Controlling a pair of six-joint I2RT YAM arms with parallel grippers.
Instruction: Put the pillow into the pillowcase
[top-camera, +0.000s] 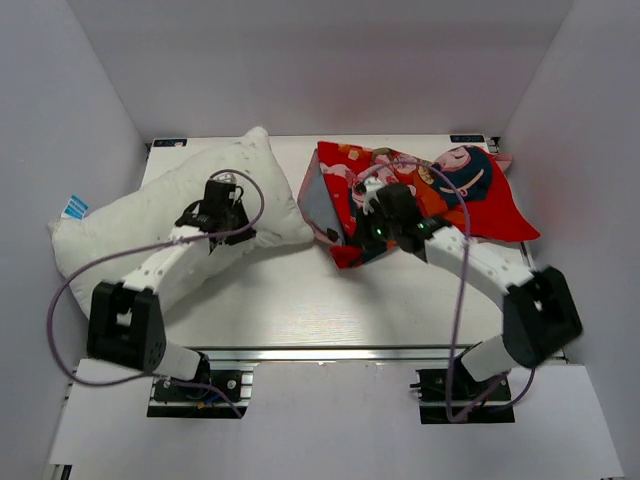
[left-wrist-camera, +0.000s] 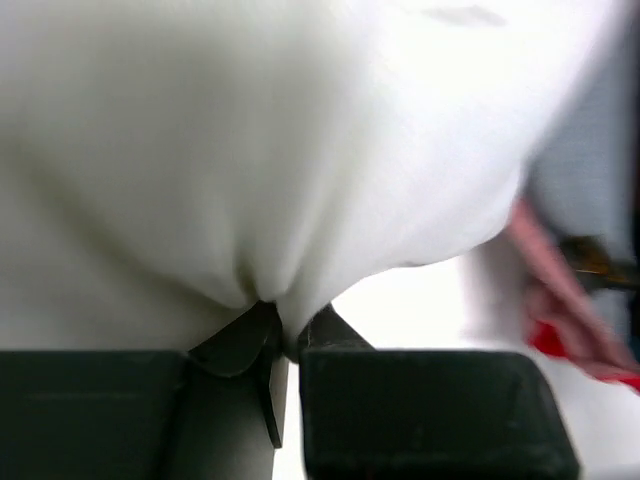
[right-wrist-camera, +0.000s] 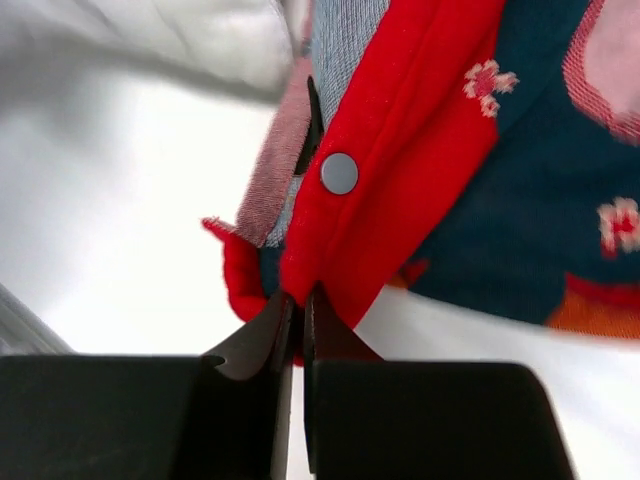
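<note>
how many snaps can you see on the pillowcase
1: a grey snap on the red hem of the pillowcase, just above the right gripper pinching that edge. More may be hidden in the folds.

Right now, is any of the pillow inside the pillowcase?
No, the whole pillow lies left of the pillowcase, outside it.

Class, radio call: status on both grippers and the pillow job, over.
Left gripper shut on pillow fabric. Right gripper shut on pillowcase edge. Pillow not yet inside. Pillow corner and pillowcase's open end seen between them.
</note>
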